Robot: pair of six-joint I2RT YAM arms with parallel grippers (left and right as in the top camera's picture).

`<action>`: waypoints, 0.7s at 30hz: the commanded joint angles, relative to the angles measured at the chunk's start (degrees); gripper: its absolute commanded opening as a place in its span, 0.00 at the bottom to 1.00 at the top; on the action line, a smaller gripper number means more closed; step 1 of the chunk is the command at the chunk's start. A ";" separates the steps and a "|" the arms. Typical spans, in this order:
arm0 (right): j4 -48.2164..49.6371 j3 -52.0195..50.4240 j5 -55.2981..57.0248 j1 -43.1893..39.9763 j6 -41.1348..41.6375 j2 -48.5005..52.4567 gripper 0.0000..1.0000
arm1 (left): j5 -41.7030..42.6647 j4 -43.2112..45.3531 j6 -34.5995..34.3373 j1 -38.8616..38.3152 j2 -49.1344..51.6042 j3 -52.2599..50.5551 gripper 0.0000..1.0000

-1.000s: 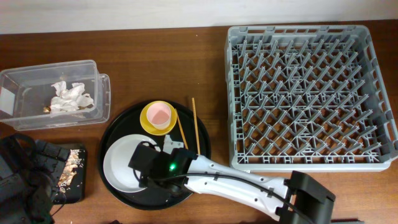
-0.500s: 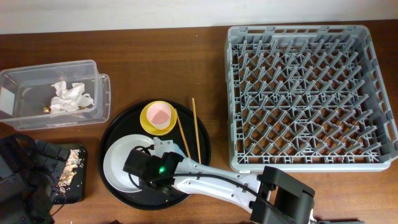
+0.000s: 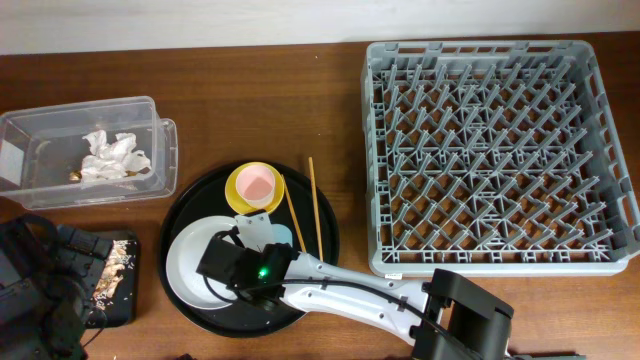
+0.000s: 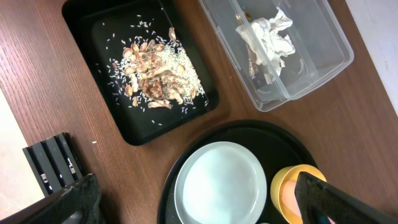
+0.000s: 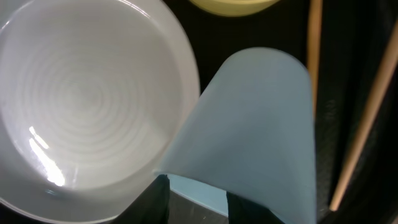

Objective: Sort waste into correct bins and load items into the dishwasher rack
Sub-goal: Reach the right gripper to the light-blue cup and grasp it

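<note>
The light blue cup (image 5: 261, 124) lies on its side on the round black tray, next to the grey-white plate (image 5: 81, 99). My right gripper (image 5: 198, 190) has its fingers drawn in on the cup's rim, one on each side of the wall. From overhead, that gripper (image 3: 268, 240) sits between plate (image 3: 190, 265) and cup (image 3: 285, 235). A pink cup (image 3: 255, 184) stands in the yellow bowl (image 3: 236, 197). Two chopsticks (image 3: 315, 205) lie beside them. My left gripper (image 4: 205, 205) hangs open above the flat black tray. The dishwasher rack (image 3: 495, 155) holds nothing.
The clear box (image 3: 160, 150) holds white tissue (image 3: 112, 157). The flat black tray (image 4: 93, 37) holds food scraps (image 4: 155, 78). The round black tray (image 3: 330, 240) nearly touches the rack's left edge. My left arm (image 3: 35, 295) fills the front left corner.
The right arm slid over the round tray toward the yellow bowl. Its jaws went from wide open to narrow on the light blue cup. The left gripper stayed still.
</note>
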 commanded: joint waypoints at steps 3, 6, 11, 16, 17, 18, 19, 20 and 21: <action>-0.31 0.44 8.74 -0.13 -2.01 -1.73 0.33 | 0.00 0.04 -0.33 0.31 -0.09 0.52 0.99; -0.31 0.44 11.34 -0.79 -6.16 -1.86 0.38 | 0.02 0.04 -0.33 0.31 -0.09 0.52 0.99; -0.35 0.44 10.27 -6.38 -11.74 -3.45 0.41 | 0.00 0.04 -0.33 0.31 -0.09 0.52 1.00; 1.97 0.46 -0.98 -8.70 -18.78 -10.91 0.62 | 0.02 0.04 -0.35 0.31 -0.09 0.52 1.00; 2.93 0.46 -4.46 -8.72 -21.22 -11.28 0.64 | 0.02 0.04 -0.33 0.31 -0.09 0.52 0.99; 4.11 0.44 -7.41 -8.70 -23.28 -10.97 0.65 | 0.00 0.04 -0.33 0.31 -0.09 0.52 1.00; 4.52 0.42 -8.22 -8.68 -23.85 -10.60 0.65 | 0.02 0.04 -0.35 0.31 -0.09 0.52 1.00; 4.92 0.42 -8.90 -8.70 -23.82 -9.81 0.65 | 0.00 0.04 -0.33 0.31 -0.09 0.52 1.00; 5.07 0.42 -8.87 -8.70 -23.82 -9.38 0.65 | 0.00 0.04 -0.33 0.31 -0.09 0.52 0.99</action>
